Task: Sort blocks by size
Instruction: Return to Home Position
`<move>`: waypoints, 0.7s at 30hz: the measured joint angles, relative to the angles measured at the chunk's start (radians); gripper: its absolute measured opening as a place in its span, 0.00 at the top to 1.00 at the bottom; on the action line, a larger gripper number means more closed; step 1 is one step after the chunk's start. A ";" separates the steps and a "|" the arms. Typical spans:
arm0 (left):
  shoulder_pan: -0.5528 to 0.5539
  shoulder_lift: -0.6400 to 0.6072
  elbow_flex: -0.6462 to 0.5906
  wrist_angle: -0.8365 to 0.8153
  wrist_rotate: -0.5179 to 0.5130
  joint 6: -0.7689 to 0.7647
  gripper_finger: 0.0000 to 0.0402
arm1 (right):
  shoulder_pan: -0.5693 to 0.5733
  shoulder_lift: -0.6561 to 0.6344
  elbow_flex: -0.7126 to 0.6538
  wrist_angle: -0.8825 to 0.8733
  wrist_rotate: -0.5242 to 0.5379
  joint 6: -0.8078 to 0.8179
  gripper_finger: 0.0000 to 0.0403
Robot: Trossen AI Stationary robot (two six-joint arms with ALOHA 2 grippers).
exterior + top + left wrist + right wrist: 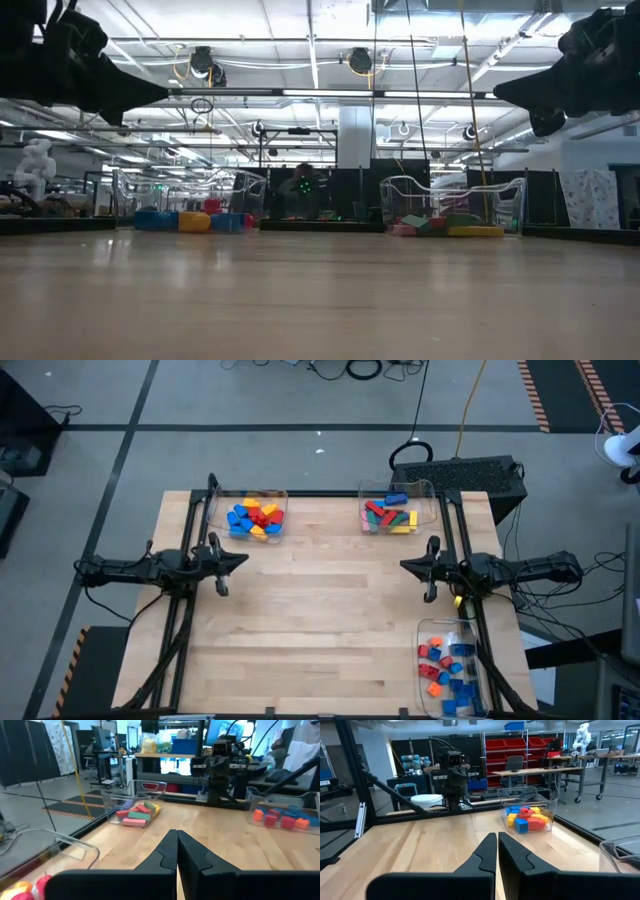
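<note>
You're looking at a smooth, pale wooden table beneath the matt black left claw; near it, a clear glossy plastic tray is holding shiny plastic blocks.

Grey floor, loose cables, red shelf bins, ceiling strip lights

High view: straight down, whole worktop. Low view: worktop level, facing room. Wrist views oppose: left sees right arm, right sees left arm.

Blocks lie in three heaps — blue, yellow, red ones far left; longer bars far right; small red and blue pieces near right.
</note>
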 joint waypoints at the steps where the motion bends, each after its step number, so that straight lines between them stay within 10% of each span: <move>1: 0.000 -0.002 0.000 -0.001 0.005 0.000 0.98 | 0.000 0.000 0.000 0.001 0.000 -0.004 1.00; 21: 0.000 0.002 0.000 -0.021 0.151 -0.036 0.98 | 0.000 0.000 0.000 -0.037 -0.025 -0.007 1.00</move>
